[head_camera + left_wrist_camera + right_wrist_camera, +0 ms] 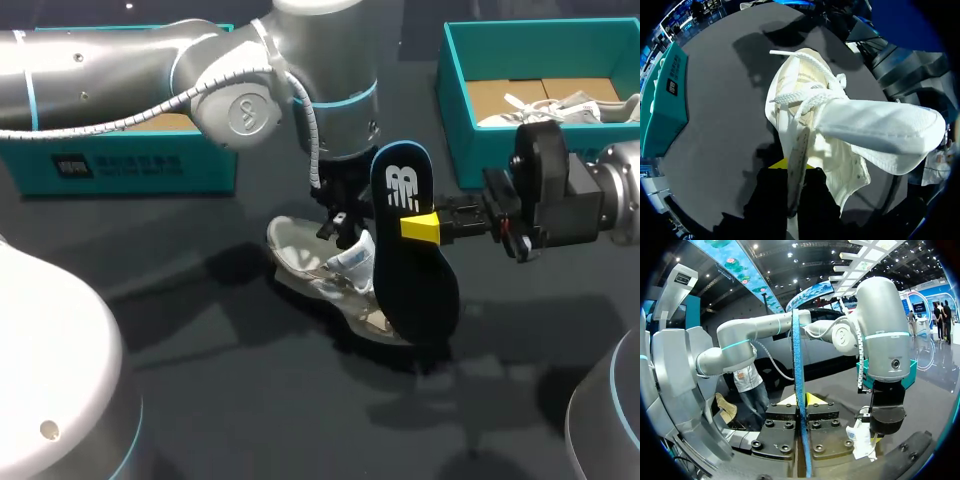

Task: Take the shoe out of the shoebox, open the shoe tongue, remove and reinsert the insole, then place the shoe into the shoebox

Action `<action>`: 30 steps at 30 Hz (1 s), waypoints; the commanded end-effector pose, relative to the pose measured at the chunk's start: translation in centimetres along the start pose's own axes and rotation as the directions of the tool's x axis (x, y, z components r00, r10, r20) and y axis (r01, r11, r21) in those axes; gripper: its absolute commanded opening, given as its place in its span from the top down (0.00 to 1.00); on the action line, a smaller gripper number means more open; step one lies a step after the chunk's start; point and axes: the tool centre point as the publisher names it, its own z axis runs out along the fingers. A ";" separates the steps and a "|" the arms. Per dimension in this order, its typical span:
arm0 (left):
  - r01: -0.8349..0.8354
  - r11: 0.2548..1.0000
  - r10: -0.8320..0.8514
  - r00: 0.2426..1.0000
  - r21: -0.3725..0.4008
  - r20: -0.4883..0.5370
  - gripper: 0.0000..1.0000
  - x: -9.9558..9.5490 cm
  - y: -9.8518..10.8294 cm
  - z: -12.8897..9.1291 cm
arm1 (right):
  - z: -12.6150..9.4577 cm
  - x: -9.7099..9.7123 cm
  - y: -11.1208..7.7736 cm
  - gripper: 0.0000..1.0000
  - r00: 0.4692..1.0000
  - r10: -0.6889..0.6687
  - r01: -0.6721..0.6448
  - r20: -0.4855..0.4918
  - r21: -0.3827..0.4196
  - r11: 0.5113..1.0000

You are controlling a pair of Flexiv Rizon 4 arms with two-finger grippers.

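While the left end effector [338, 225] clenches the shoe [300, 255], likely steadying it, the right end effector [422, 228] pinches the insole [425, 295] nearly upright.

Head view: we look down from above and behind, taking in the whole table [200, 400] from some way off.
Left wrist view: we face down at the table, very near the shoe [830, 125].
Right wrist view: we look level across the table, edge-on along the insole [799, 390], toward our left arm [880, 325].
Shared: head and left wrist, the shoe; head and right wrist, insole and left arm.
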 end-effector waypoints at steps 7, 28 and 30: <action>-0.227 0.974 0.228 0.972 0.013 -0.061 1.00 -0.6 1.1 -1.3 | 0.2 0.0 -0.1 1.00 1.000 0.000 0.000 0.002 0.001 1.000; -0.690 0.722 0.689 0.724 -0.054 -0.030 1.00 0.3 1.2 -1.5 | 0.2 0.0 -0.1 1.00 1.000 0.000 0.000 0.002 0.001 1.000; -0.728 0.685 0.727 0.686 -0.042 -0.027 1.00 0.2 1.1 -1.4 | 0.2 0.0 -0.1 1.00 1.000 0.000 0.000 0.002 0.001 1.000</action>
